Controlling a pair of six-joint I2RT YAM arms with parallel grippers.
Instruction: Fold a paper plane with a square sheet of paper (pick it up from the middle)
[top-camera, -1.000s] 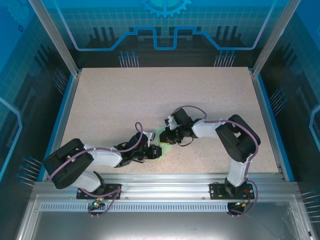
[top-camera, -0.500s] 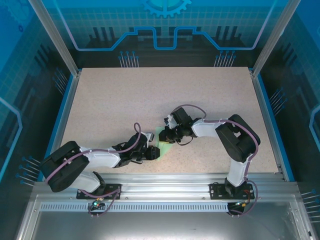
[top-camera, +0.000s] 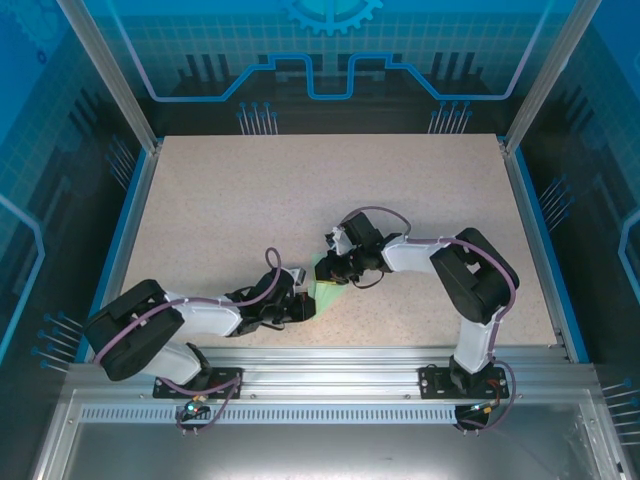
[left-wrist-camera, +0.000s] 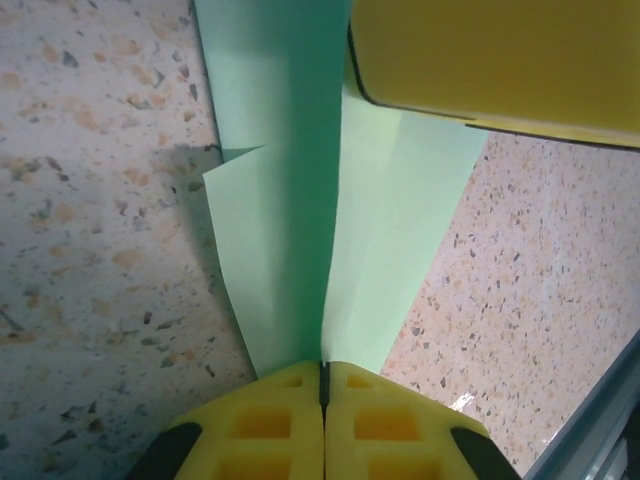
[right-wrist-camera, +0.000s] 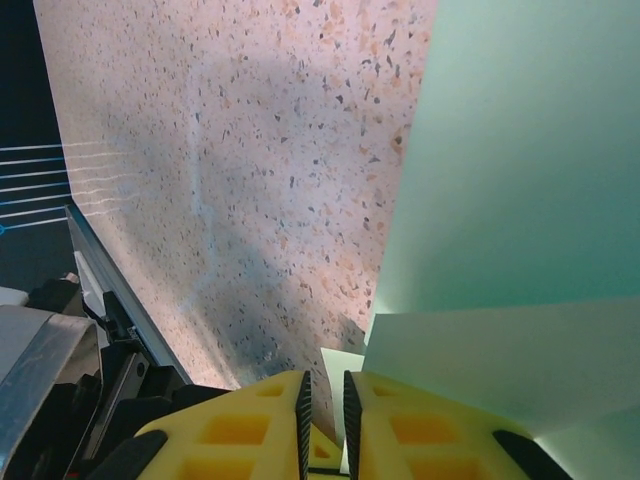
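Closing on the crease: left fingers (left-wrist-camera: 270, 420) now pinch the square sheet of paper (left-wrist-camera: 290, 190) flat shut, no longer showing the small gap of a second ago.
Sheet is already folded narrow with a raised centre ridge and lies on the counter (top-camera: 250, 200), near side, between the arms. Ridge runs straight into the left pinch. Right fingers (right-wrist-camera: 410, 430) stand a narrow slit apart, slightly wider than before; whether paper sits in that slit cannot be told. Judgement: hold is passing to the left; plane not yet formed.

Pale mint-green paper (left-wrist-camera: 290, 150), folded lengthwise into overlapping creased flaps, on the speckled table (top-camera: 250, 200), near its front middle
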